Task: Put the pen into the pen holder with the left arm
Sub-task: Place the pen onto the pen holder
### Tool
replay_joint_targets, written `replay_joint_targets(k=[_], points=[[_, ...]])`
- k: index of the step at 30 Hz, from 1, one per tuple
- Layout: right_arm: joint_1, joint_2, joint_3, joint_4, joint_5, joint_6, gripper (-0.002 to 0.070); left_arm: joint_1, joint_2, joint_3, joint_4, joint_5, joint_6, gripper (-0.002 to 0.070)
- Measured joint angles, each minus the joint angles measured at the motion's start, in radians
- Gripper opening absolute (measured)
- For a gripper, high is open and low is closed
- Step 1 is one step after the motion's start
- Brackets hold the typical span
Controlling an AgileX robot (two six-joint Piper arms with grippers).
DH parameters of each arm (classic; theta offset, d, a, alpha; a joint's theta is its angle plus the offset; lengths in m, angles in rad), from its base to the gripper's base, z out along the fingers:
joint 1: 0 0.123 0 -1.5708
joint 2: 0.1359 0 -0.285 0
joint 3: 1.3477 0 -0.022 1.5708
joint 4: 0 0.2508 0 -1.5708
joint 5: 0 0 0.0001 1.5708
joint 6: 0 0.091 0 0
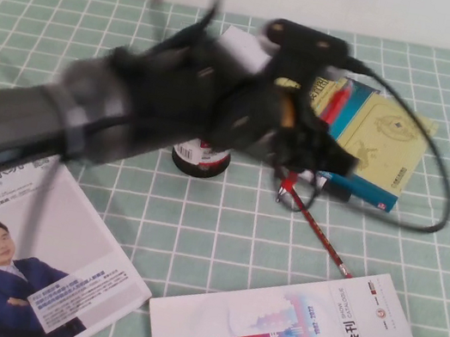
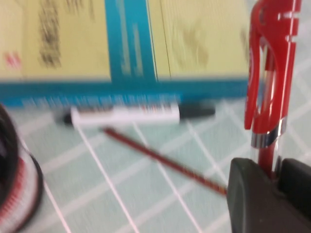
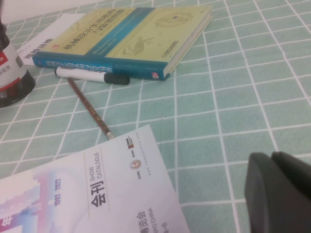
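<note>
Left claw (image 2: 272, 182) grips the pen (image 2: 268, 82) lifted off the surface (image 1: 224, 221) for carrying to the pen holder (image 1: 200, 161); right claw (image 3: 279, 189), parked aside, appears closed.

red pen (image 2: 269, 73) clamped upright, black mesh pen holder (image 1: 200, 160) nearby

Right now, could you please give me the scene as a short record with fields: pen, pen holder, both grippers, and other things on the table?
pen: red pen, lifted off the table, not yet in the holder
pen holder: black mesh cup, standing, mostly hidden behind the left arm
left gripper: shut on the pen, above the table beside the book
right gripper: low over the table, away from the work
other: yellow and teal book, white marker, red pencil, catalogue
</note>
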Motion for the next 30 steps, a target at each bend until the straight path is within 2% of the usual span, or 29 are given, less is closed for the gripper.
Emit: replay_joint_targets(k=[7,11,21,30], points=[[0.000,0.000,0.000,0.000,0.000,0.000,-0.0020,0.095,-0.190,0.367,0.004,-0.554,0.005,0.0069],[0.000,0.000,0.000,0.000,0.000,0.000,-0.0020,0.174,-0.228,0.470,0.006,-0.759,0.005,0.0069],[0.000,0.000,0.000,0.000,0.000,0.000,-0.0020,0.336,-0.176,0.490,0.013,-0.957,0.009,0.0069],[0.000,0.000,0.000,0.000,0.000,0.000,-0.0020,0.351,-0.055,0.490,0.059,-1.025,-0.054,0.0069]])
